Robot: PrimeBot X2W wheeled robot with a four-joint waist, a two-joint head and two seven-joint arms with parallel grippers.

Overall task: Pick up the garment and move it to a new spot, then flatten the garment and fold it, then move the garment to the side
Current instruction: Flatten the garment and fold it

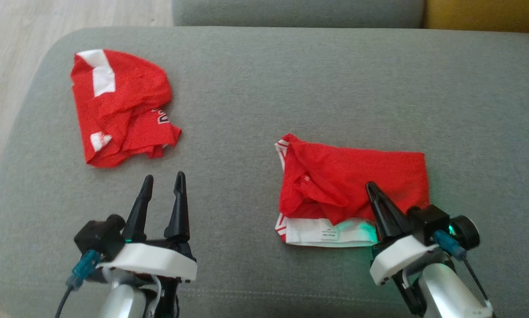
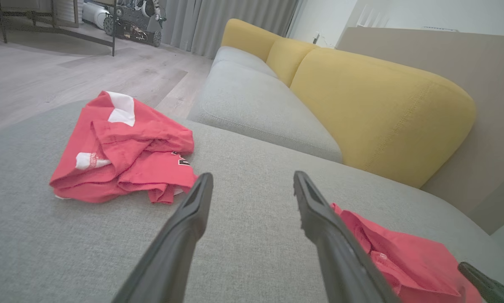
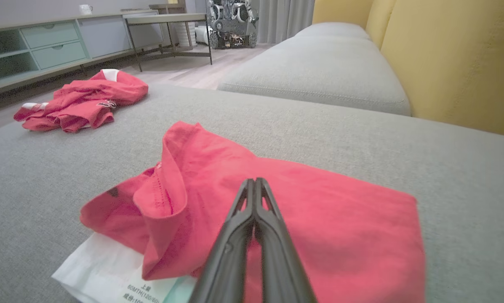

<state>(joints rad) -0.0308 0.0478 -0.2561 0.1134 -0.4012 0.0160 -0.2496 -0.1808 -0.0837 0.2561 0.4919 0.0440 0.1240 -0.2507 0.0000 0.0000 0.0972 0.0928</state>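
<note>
While the right gripper (image 1: 370,187) holds its fingers together over the red-and-white fabric garment (image 1: 392,170) at the right of the grey upholstered cushion (image 1: 264,79) and the left gripper (image 1: 164,177) stands spread, we judge folding in hand; next we must confirm a pinched edge before lifting.

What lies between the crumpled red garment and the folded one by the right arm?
Nothing: a bare stretch of grey cushion separates the crumpled red garment from the folded red garment, clearest in the head view.
</note>
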